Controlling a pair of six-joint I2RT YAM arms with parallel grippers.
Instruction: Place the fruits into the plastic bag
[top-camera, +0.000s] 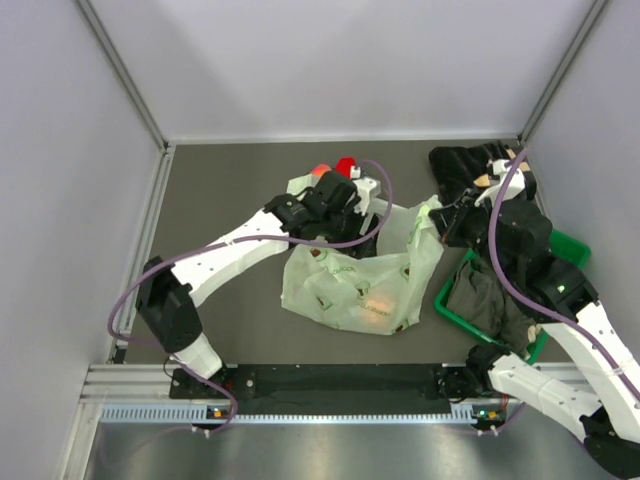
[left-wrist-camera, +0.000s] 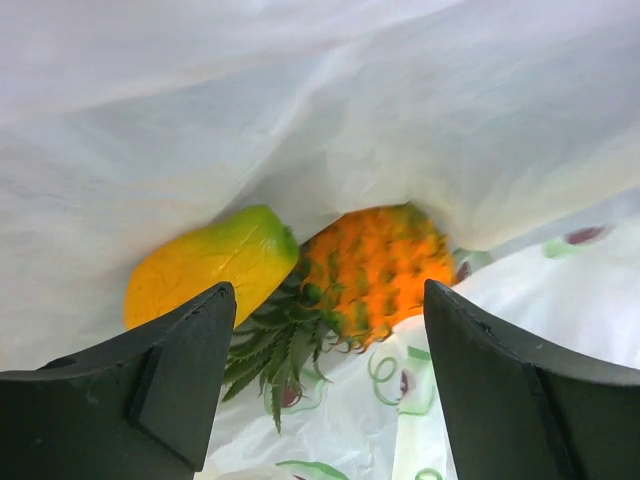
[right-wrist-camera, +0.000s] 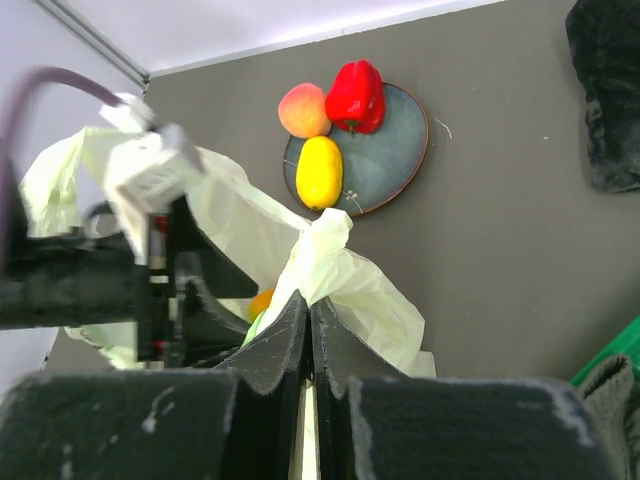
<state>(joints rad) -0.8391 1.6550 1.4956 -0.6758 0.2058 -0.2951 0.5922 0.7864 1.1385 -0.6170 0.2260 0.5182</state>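
Observation:
The pale green plastic bag (top-camera: 350, 280) lies mid-table with its mouth toward the back. My left gripper (left-wrist-camera: 325, 380) is inside that mouth, open, with nothing between its fingers. Just ahead of it an orange pineapple (left-wrist-camera: 375, 262) and a yellow-green mango (left-wrist-camera: 205, 262) lie on the bag's inner film (left-wrist-camera: 300, 120). My right gripper (right-wrist-camera: 309, 305) is shut on a bunched edge of the bag (right-wrist-camera: 350, 290) and holds it up at the bag's right side (top-camera: 445, 225). A red fruit (right-wrist-camera: 355, 95), a peach-coloured one (right-wrist-camera: 303, 110) and a yellow piece (right-wrist-camera: 320, 172) sit on the plate.
The round grey plate (right-wrist-camera: 395, 150) stands behind the bag near the back wall. A green basket (top-camera: 560, 250) with dark clothes (top-camera: 490, 295) is at the right. More dark cloth (top-camera: 470, 165) lies in the back right corner. Walls close in the table on three sides.

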